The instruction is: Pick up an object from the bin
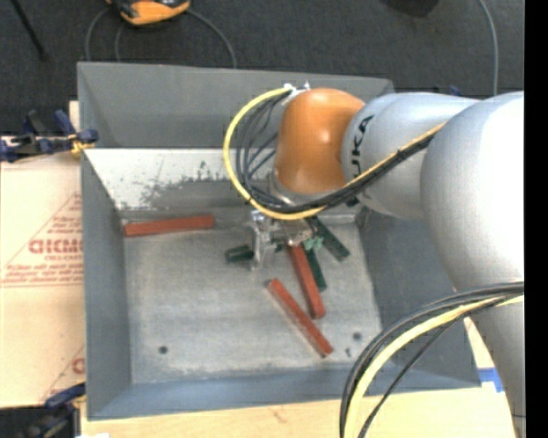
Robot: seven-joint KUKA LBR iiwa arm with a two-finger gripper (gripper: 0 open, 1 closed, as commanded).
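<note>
Low in the middle of the bin (105, 281), the gripper (263, 242) sits just beside 1 short dark green stick (240, 255), likely lined up to take it; whether open or closed, I cannot tell.

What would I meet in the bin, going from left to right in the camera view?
long red stick lying flat → small dark green piece → two slanted red sticks close together → green stick, farthest right
</note>
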